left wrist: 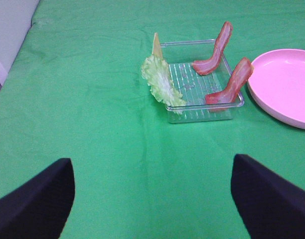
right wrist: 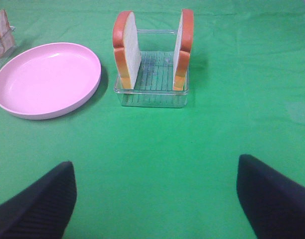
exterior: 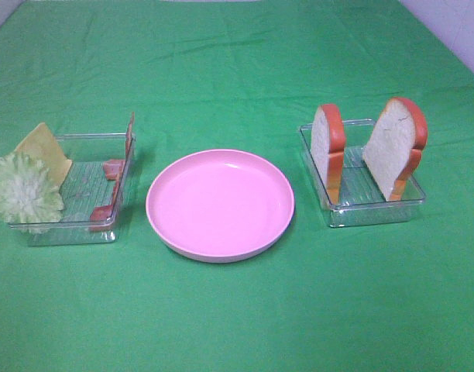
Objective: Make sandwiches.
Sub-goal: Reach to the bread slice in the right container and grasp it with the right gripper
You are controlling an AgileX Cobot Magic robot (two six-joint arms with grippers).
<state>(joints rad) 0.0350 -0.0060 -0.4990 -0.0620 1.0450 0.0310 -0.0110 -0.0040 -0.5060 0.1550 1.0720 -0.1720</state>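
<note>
The sandwiches show only as separate parts. Two white bread slices (exterior: 328, 143) (right wrist: 126, 47) with orange-red crust stand upright in the right clear tray (exterior: 376, 205). The left clear tray (exterior: 74, 229) holds pale green lettuce (exterior: 22, 190) (left wrist: 162, 82), a yellow cheese square (exterior: 45, 151) and two bacon strips (left wrist: 215, 52) leaning on its walls. My left gripper (left wrist: 152, 199) is open, well short of the left tray. My right gripper (right wrist: 155, 204) is open, well short of the bread tray. Neither arm shows in the high view.
A round pink plate (exterior: 220, 203) with nothing on it sits between the two trays on the green cloth (exterior: 237, 325). The plate also shows in the left wrist view (left wrist: 287, 84) and right wrist view (right wrist: 45, 77).
</note>
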